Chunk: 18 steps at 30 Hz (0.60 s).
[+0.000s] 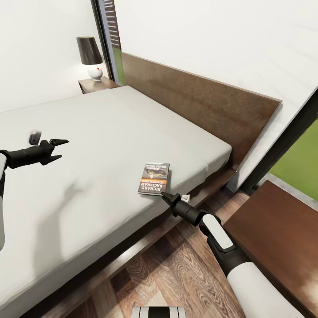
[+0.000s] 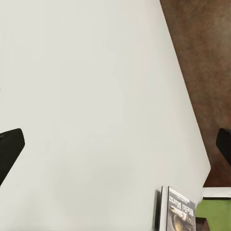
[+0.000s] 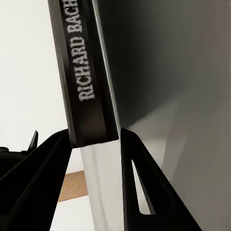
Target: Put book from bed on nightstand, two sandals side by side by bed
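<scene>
The book (image 1: 153, 178), with a dark cover and an orange band, is held just above the bed's (image 1: 101, 145) grey mattress near its right edge. My right gripper (image 1: 165, 195) is at the book's near right corner. In the right wrist view its two fingers (image 3: 43, 183) press either side of the book's (image 3: 86, 77) spine end, shut on it. My left gripper (image 1: 57, 148) hangs open over the mattress at the left, well away from the book (image 2: 180, 211); in its own view the left gripper (image 2: 115, 144) holds nothing. One nightstand (image 1: 95, 84) stands at the far head corner. The two sandals are out of view.
A black-shaded lamp (image 1: 89, 55) sits on the far nightstand. A dark-brown wooden top (image 1: 274, 229) stands just right of the bed beside my right arm. The headboard (image 1: 198, 101) runs along the white wall. Wood-plank floor (image 1: 176, 274) lies between bed and wooden top.
</scene>
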Motion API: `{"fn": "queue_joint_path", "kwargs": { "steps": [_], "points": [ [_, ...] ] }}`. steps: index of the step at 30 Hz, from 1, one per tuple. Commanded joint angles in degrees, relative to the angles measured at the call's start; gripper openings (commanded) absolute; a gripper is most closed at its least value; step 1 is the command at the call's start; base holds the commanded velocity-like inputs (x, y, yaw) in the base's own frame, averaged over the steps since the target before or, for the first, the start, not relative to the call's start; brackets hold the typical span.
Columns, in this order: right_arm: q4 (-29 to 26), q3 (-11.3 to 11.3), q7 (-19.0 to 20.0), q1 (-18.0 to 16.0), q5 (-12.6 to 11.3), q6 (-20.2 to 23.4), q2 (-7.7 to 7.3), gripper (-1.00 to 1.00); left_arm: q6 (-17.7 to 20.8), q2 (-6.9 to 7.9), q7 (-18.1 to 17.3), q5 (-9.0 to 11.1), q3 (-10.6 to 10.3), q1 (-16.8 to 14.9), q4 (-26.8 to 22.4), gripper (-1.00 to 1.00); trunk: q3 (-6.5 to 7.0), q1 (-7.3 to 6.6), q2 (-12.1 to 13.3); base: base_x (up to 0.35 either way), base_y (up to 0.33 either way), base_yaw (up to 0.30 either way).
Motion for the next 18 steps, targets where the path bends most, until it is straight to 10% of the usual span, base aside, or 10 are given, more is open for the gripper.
{"fn": "queue_joint_path", "kwargs": {
  "steps": [1,18],
  "points": [
    [0.0,0.0,0.1,0.0,-0.1,0.2,0.01,-1.0,0.3,-0.01,-0.4,-0.4,0.2,0.0,0.0,1.0,-0.04,-0.01,0.0,0.0,0.0,0.0],
    [0.0,0.0,0.2,0.0,-0.1,0.2,0.01,-1.0,0.3,0.09,-0.4,-0.4,0.3,0.0,0.0,1.0,-0.04,-0.01,0.0,0.0,0.0,0.0]
  ]
}}
